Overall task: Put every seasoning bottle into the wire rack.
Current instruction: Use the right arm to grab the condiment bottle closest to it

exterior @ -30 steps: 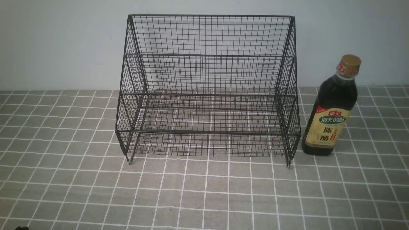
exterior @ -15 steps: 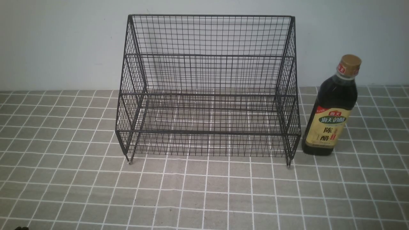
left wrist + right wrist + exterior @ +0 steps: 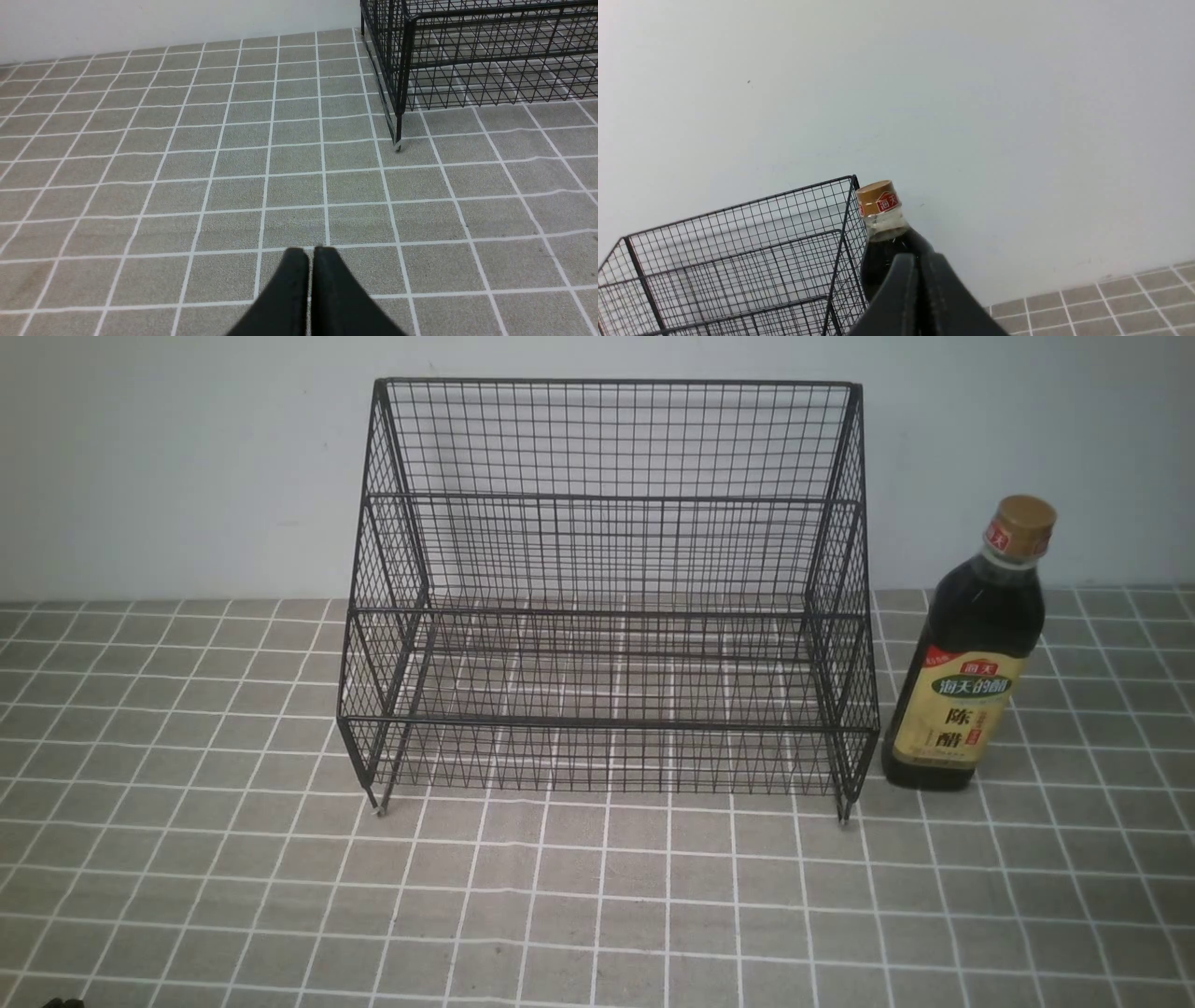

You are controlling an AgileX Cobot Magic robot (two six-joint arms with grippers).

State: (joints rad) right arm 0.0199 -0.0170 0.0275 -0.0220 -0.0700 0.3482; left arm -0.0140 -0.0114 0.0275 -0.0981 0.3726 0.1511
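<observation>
- In the front view, the wire rack (image 3: 607, 588) stood in the middle of the table (image 3: 597, 915), with its back close to the wall (image 3: 168, 467).
- The seasoning bottle (image 3: 966, 653) stood upright on the table, just beside the rack's right side and outside it.
- A wide stretch of tiled table lay in front of the rack and to its left.
- A small dark bit at the bottom left edge was too cut off for me to make out.
- In the left wrist view, the left gripper (image 3: 310, 253) hung over the tiles with its fingers pressed together, gripping nothing.
- One corner of the rack and one foot (image 3: 397, 145) showed ahead. The rest ran off the picture's edge.
- In the right wrist view, the right gripper (image 3: 919, 261) had its fingers pressed together too, gripping nothing.
- The bottle stood behind them. I saw its cap (image 3: 877, 193) and neck, but the fingers hid its lower part.
- The rack was right beside the bottle, cut off at the edge.
</observation>
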